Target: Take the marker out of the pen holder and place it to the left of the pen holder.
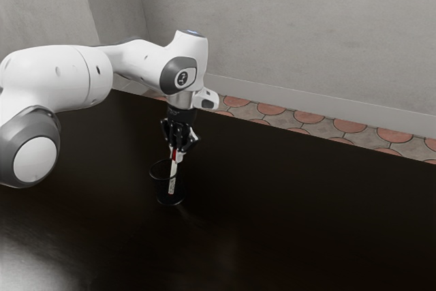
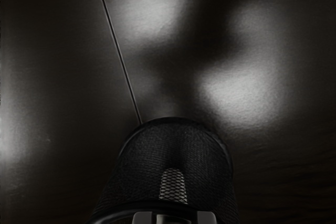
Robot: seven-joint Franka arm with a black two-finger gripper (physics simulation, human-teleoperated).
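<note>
Well, the hand [image 1: 176,156] is over the pen holder [image 2: 207,156], pointing down, with its fingers clamped on the upper part of the marker [image 1: 172,183]. The marker is white with a red part near the fingers, and its lower length is inside the pen holder, showing through the dark mesh side. It leans slightly, its upper end tipped toward the exterior view's right, and it comes up through the rim between the fingers. The fingertips are just above the rim. In the wrist view the two fingertips stand on either side of the marker's upper end, and the mesh of the pen holder spreads out beyond them, with a pale patch in it just past the fingers.

The pen holder is black and round, and stands upright on the dark, glossy table [image 1: 306,223]. The white arm [image 1: 54,76] reaches in from the exterior view's left, above the table. Pale patches of light [image 2: 247,90] lie on the tabletop, and a thin straight line [image 2: 118,51] runs across it to the pen holder. Beyond the table are red and grey floor tiles [image 1: 351,127] and a plain grey wall [image 1: 293,25]
</note>
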